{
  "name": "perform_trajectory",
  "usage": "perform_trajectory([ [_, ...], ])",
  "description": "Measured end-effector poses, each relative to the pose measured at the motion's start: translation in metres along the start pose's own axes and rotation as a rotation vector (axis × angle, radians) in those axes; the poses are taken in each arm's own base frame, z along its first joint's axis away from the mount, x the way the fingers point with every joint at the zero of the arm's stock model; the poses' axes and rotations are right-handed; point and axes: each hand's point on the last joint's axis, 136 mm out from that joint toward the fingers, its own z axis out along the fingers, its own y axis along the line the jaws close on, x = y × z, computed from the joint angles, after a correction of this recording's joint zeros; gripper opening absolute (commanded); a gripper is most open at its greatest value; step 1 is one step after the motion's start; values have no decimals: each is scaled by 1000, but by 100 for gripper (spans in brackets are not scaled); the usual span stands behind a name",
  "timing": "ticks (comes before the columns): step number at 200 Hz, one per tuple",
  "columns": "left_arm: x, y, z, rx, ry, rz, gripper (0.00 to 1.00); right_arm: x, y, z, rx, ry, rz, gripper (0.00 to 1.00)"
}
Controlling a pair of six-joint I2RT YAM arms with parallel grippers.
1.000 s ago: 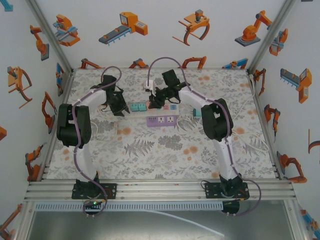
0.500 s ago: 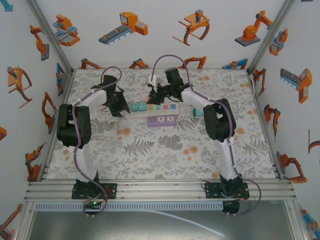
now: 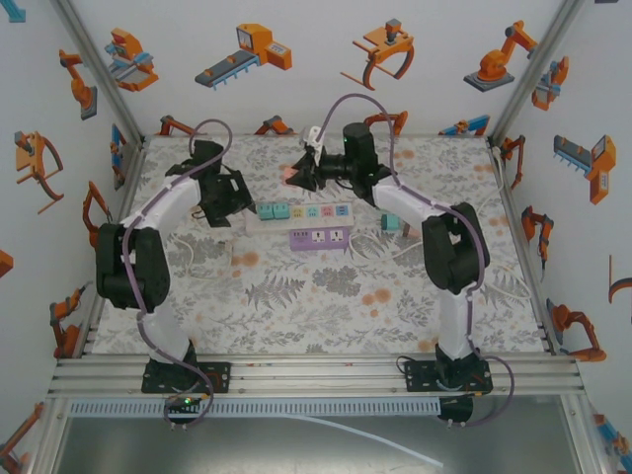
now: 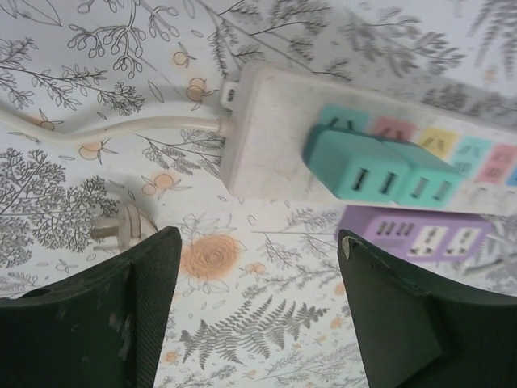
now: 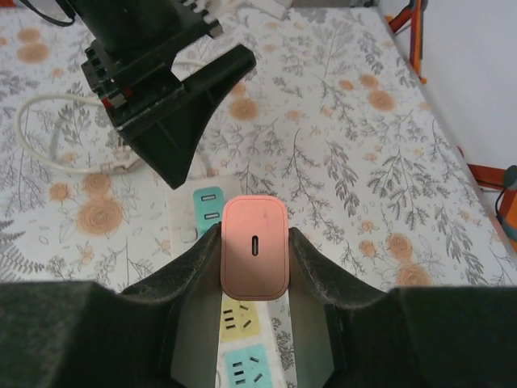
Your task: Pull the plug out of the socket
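1. Right gripper (image 5: 255,271) pinches the pink plug (image 5: 255,257) between both fingers, holding it clear above the white power strip (image 4: 271,137).
2. Yellow and teal sockets of that strip show directly beneath the plug.
3. Teal adapter (image 4: 380,166) sits plugged into the strip; a purple power strip (image 4: 412,234) lies just beside.
4. Left gripper (image 4: 258,250) hangs spread wide over the strip's cord end, holding nothing.
5. Loose white plug (image 4: 121,228) lies on the floral table (image 4: 266,323).
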Motion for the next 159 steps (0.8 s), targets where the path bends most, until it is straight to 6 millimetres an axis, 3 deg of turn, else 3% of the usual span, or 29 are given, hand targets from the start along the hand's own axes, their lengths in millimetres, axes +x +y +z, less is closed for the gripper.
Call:
perform_trajectory([
  [38, -15, -19, -53, 86, -110, 34, 87, -22, -1, -15, 74, -67, 44, 14],
  [85, -13, -46, -107, 256, -203, 106, 99, -48, -17, -43, 253, -116, 135, 14],
  [112, -8, -68, -136, 399, -234, 159, 97, -57, -33, -74, 392, -146, 215, 14],
  [159, -1, -101, -182, 612, -298, 264, 97, -58, -72, -145, 662, -221, 434, 14],
])
